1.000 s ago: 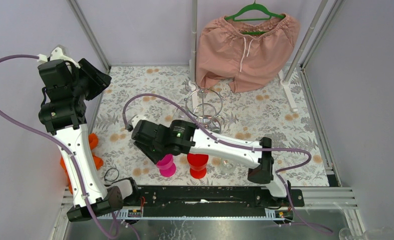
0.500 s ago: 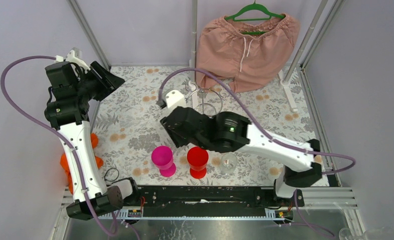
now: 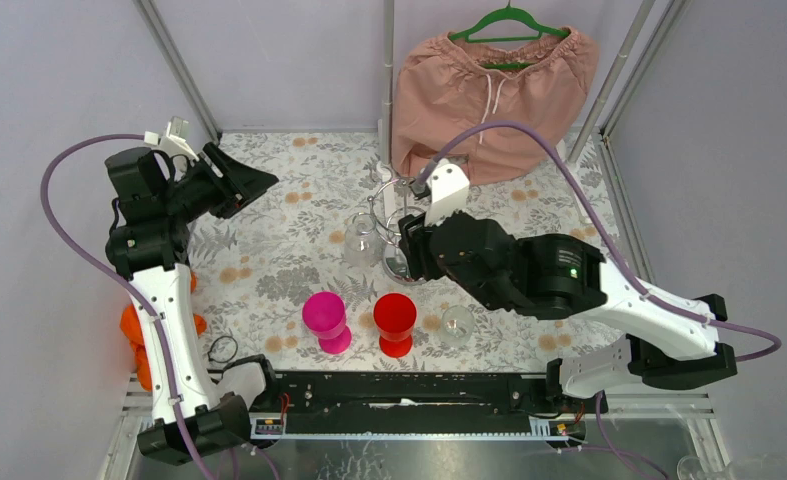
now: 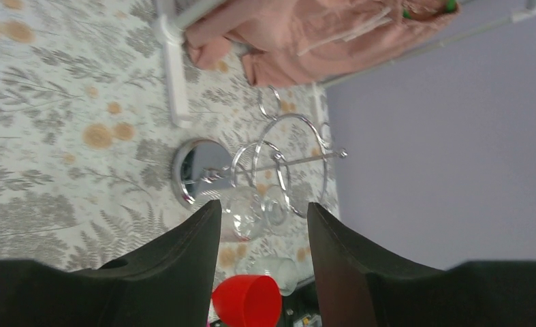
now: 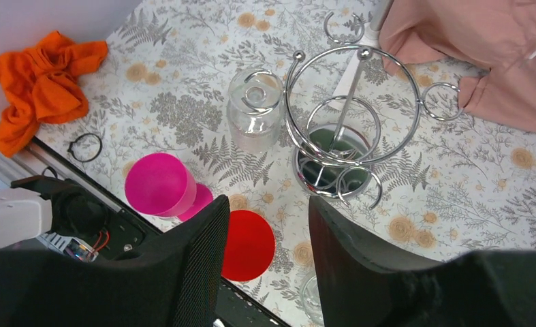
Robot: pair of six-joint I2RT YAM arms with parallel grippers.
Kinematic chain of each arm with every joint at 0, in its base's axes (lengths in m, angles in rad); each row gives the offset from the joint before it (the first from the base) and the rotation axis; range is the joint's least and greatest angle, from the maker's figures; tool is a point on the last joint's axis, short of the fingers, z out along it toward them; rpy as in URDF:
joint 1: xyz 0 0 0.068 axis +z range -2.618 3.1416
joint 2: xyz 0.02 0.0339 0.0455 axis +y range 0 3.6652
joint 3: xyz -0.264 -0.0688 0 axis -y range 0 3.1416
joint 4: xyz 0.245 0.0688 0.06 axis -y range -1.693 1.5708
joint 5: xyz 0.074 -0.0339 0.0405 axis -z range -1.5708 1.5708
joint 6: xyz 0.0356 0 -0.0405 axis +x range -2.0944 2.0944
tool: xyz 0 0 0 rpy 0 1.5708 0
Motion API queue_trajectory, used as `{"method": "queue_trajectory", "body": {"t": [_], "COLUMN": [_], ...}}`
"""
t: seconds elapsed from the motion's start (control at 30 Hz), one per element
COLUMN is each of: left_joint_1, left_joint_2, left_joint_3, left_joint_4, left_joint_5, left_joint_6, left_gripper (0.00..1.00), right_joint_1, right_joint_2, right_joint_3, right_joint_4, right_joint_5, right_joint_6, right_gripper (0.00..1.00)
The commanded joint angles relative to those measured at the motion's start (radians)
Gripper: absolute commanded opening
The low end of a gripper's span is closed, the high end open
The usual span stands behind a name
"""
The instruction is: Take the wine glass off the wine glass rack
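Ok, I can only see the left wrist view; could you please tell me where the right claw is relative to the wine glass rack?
Observer: The right claw is above the table, pointing down at the wine glass rack, open and holding nothing.
Operator: Thank you. Is there anything beside the red cup that I cannot see?
Observer: Yes, a magenta cup stands just next to it, on its left.
Operator: And further left?
Observer: An orange cloth lies crumpled by the table's edge.

Bright, even, diffuse light, soft faint shadows, sharp tabletop detail, near dark fingers [image 5: 190, 272] blurred
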Motion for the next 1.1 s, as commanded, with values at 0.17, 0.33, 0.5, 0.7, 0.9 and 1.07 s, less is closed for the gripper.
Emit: {"method": "queue_trajectory", "body": {"t": [0.17,0.33,0.5,0.7,0.9,1.07], "left_joint_1": [-0.129,-0.276,-0.37,-0.433,-0.508,-0.546], "left_joint_2": [-0.004,0.023,0.049,0.062,0.059,0.045], "left_joint_3": [-0.169,-0.226,-0.269,-0.308,-0.364,-0.399], "left_joint_4": [0.201,0.257,0.301,0.308,0.328,0.353], "left_joint_5": [0.116,0.028,-0.028,-0.087,-0.139,-0.153], "left_joint_6": [-0.13,-0.154,-0.171,-0.166,-0.183,-0.201], "left_gripper": [0.55,0.55,0.54,0.54,0.54,0.54], "right_joint_1": [0.003,0.003,0.003,0.003,0.003,0.003], "right_joint_2": [-0.097,-0.105,-0.134,-0.16,-0.161,-0.154], "right_joint_3": [-0.072,-0.088,-0.118,-0.139,-0.14,-0.138], "right_joint_4": [0.086,0.096,0.114,0.115,0.13,0.134], "right_joint_5": [0.065,0.069,0.073,0.084,0.088,0.09], "right_joint_6": [0.026,0.019,0.02,0.025,0.014,0.01], "right_gripper": [0.54,0.54,0.54,0.54,0.55,0.55]}}
